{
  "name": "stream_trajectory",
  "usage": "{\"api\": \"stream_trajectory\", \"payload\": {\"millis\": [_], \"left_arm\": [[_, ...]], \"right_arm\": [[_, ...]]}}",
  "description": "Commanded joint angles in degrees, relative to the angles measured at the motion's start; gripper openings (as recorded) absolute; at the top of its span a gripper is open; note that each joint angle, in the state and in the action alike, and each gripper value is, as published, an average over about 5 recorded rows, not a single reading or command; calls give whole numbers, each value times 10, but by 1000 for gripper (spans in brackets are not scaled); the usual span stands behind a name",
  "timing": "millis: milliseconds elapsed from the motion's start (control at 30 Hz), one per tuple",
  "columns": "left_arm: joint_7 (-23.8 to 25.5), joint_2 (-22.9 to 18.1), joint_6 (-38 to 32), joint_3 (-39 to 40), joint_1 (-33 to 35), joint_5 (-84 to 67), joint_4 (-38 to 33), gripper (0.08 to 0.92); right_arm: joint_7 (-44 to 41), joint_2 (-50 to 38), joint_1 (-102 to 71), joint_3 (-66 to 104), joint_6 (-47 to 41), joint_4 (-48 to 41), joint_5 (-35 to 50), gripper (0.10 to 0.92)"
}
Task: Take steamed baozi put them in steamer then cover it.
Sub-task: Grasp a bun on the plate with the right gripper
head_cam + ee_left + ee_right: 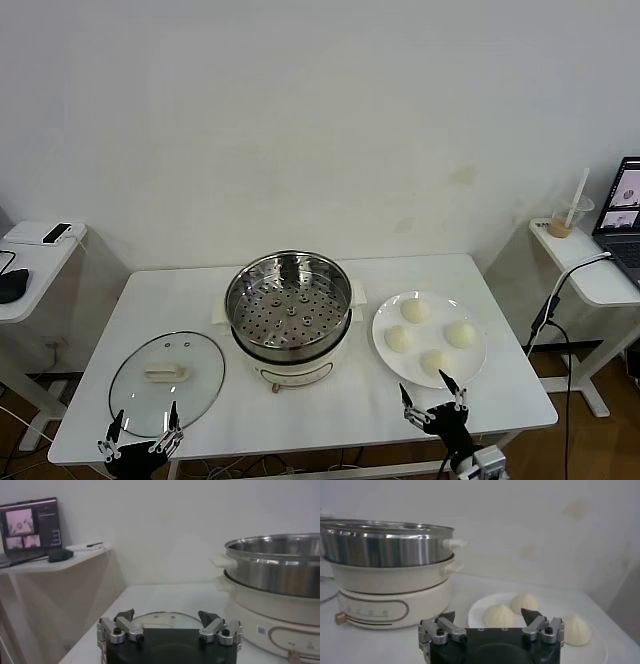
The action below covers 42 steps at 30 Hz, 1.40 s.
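Four pale baozi [415,310] lie on a white plate [385,318] right of the steamer [289,316]. The steamer is a steel pot with an empty perforated tray on a cream base. The glass cover [166,381] lies flat on the table to its left. My left gripper [141,428] is open at the table's front edge, just in front of the cover [165,617]. My right gripper [436,401] is open at the front edge, just in front of the plate; in the right wrist view three baozi [499,615] show beyond it [490,620].
The white table [330,405] stands against a wall. A side desk [30,250] with a phone and mouse is at the left. Another side desk [585,265] with a cup and laptop is at the right, with a cable hanging down.
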Motion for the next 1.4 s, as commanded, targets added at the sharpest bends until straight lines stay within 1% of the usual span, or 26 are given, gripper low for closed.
{"api": "stream_trajectory", "payload": {"millis": [33,167,300,467,600,767,900,1067,1233,1333,1400], "left_arm": [[-2,2,25,-1,2,38,-12,823],[28,-1,25,-5,-2,63,-17,823],[48,-5,26,-6,-7,81,-18,823],[54,-12,22,-2,-15,85,-8,823],[55,-15,18,-3,-18,91,-10,823],[57,-14,16,-9,-19,99,-16,823],[57,-13,17,-16,-20,99,-19,823],[58,-12,17,-22,-22,99,-21,823],[60,-10,20,-29,-28,98,-16,823],[61,-8,23,-36,-30,95,-15,823],[63,-6,24,-40,-31,93,-14,823]], "right_arm": [[5,-8,18,4,-3,6,-31,823],[0,-56,80,19,-22,-20,-107,823],[-36,-123,157,22,-52,-58,-187,823],[-132,-203,284,-14,-95,-125,-272,823],[-213,-252,391,-74,-95,-196,-315,823],[-333,-306,532,-200,-73,-272,-323,823],[-421,-312,641,-313,-42,-341,-324,823],[-507,-289,778,-456,-20,-418,-293,823],[-589,-256,858,-551,-14,-480,-270,823],[-620,-232,888,-588,-5,-531,-272,823],[-624,-215,901,-605,1,-561,-277,823]]}}
